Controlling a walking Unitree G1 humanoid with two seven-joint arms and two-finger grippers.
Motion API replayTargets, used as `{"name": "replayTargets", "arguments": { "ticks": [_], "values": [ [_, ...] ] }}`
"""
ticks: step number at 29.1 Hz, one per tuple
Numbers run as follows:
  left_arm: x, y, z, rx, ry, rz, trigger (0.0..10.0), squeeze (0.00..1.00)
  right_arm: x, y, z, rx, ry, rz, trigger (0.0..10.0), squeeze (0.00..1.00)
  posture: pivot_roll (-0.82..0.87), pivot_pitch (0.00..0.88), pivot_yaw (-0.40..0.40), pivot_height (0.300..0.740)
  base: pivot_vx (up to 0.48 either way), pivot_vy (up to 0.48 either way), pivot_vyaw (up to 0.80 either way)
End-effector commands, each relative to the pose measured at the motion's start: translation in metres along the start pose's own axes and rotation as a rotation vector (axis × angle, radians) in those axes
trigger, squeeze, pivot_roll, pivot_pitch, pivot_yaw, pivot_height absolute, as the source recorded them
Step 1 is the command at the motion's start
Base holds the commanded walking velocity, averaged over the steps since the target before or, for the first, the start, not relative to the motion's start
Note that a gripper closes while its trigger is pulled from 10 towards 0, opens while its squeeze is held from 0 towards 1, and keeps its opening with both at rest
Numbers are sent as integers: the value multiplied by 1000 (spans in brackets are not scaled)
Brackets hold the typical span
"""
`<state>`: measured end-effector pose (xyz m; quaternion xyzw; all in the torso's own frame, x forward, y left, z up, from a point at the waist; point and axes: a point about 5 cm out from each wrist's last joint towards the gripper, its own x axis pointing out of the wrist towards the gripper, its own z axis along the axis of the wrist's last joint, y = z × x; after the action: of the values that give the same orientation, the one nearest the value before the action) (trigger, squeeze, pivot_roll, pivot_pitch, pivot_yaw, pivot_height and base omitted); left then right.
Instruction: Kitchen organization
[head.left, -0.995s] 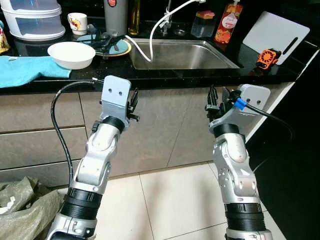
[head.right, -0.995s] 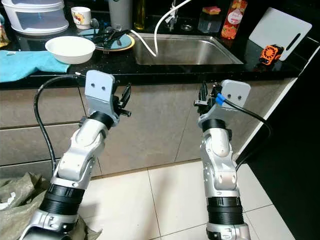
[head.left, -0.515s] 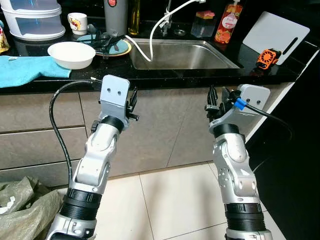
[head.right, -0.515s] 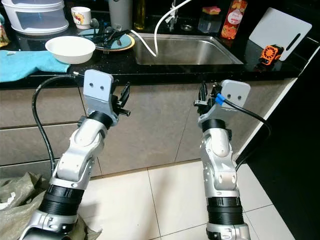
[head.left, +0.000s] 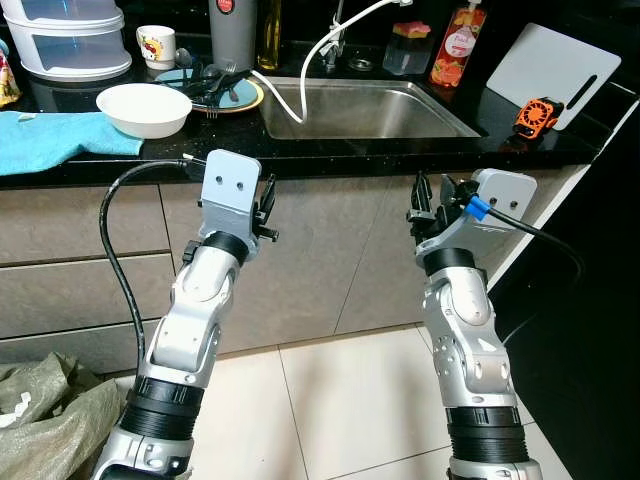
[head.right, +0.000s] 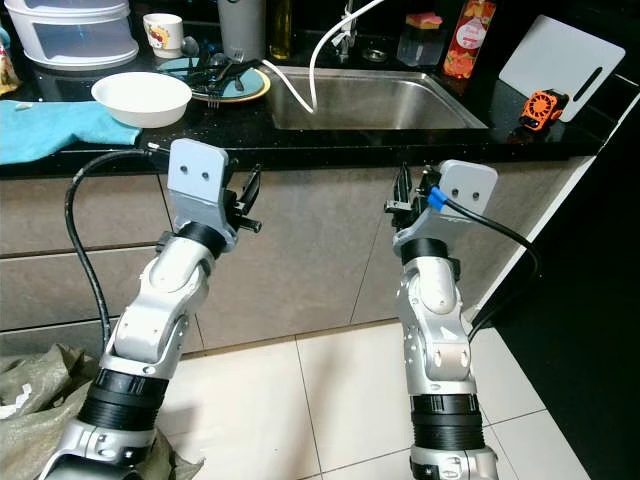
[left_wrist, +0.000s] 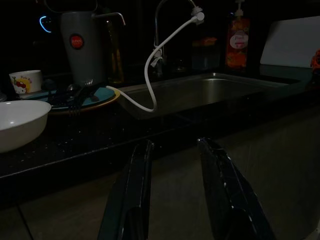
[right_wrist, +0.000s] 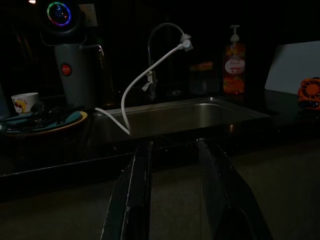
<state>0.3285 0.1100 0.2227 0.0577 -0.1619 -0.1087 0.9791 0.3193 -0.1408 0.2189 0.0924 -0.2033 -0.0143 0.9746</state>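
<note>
Left gripper: your left gripper (left_wrist: 172, 192) hovers below the counter edge, in front of the cabinet doors; its two fingers stand a small gap apart with nothing between them.
Right gripper: your right gripper (right_wrist: 172, 192) sits level with it to the right, under the sink front, fingers likewise parted and holding nothing.
Counter: the black countertop (head.left: 330, 150) runs left to right across the far side, above both grippers.
Sink: the steel sink (head.left: 365, 108) lies centre-right, its long axis left to right; a white hose (head.left: 300, 70) loops from the tap down onto the sink's left rim.
Bowl: the white bowl (head.left: 144, 108) stands upright, mouth up, on the counter to the left, beside a blue cloth (head.left: 55, 140).
Plate: a blue plate (head.left: 215, 90) with dark cutlery lies just beyond the bowl; the handles point various ways.
Writing: the orange soap bottle (head.left: 458, 45) carries a white label, too small for you to read; the mug (head.left: 155, 45) shows a cartoon print, and the grey jug (head.left: 232, 30) a red round badge, wording not legible.
Right end: a white cutting board (head.left: 550, 70) leans on the wall, and a small orange gadget (head.left: 535, 113) rests in front of it.
Floor: a grey-green sack (head.left: 50, 420) is crumpled near left.
Change: since half a second ago your right wrist has edged slightly left; the left arm holds its place, and the counter items sit as they did.
</note>
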Motion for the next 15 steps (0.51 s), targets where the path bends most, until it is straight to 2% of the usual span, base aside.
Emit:
{"name": "replayTargets", "arguments": {
  "ticks": [1, 15],
  "values": [
    [2, -5, 1, -5, 0, -15, 10000, 0, 0, -3, -3, -3, 12, -15, 10000, 0, 254, 0, -87, 740, 0, 0, 0],
    [3, -6, 1, -9, -5, -11, 10000, 0, 3, -1, -1, -8, 7, 1, 10000, 0, 249, 0, -100, 740, 0, 0, 0]
  ]
}}
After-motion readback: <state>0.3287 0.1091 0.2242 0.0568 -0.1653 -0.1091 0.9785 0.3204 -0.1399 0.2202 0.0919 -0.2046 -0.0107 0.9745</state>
